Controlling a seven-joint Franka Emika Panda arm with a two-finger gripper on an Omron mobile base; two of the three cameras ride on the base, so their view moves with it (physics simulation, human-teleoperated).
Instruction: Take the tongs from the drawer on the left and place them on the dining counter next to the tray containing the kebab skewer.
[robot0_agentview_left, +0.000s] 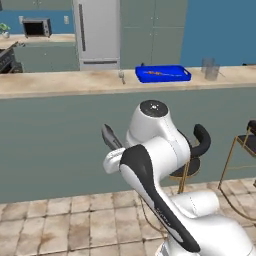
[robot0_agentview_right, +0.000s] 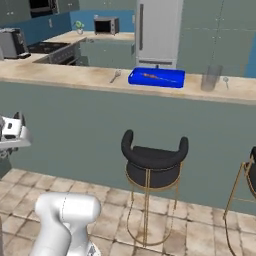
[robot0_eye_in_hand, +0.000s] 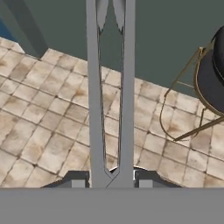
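Gripping the tongs (robot0_eye_in_hand: 109, 96) at their joined end, the gripper (robot0_eye_in_hand: 109, 178) has its jaws narrowed on them above the tiled floor (robot0_eye_in_hand: 39, 131), near a black stool (robot0_eye_in_hand: 214, 70). Up on the dining counter (robot0_agentview_left: 60, 82) sits the tray (robot0_agentview_left: 163, 74) holding the kebab skewer (robot0_agentview_left: 161, 73)

A long beige bench (robot0_agentview_right: 65, 75) is stretching across the upper part of the frame on a grey-green wall. A blue tray (robot0_agentview_right: 156, 78) is sitting on it just right of centre, carrying a kebab skewer (robot0_agentview_right: 154, 76). A spoon (robot0_agentview_right: 115, 76) is lying just left of the tray, and a clear glass (robot0_agentview_right: 210, 78) is standing to its right. A black bar stool (robot0_agentview_right: 152, 165) is standing on gold legs at lower centre. The end effector (robot0_agentview_right: 11, 131) is showing at the left edge.
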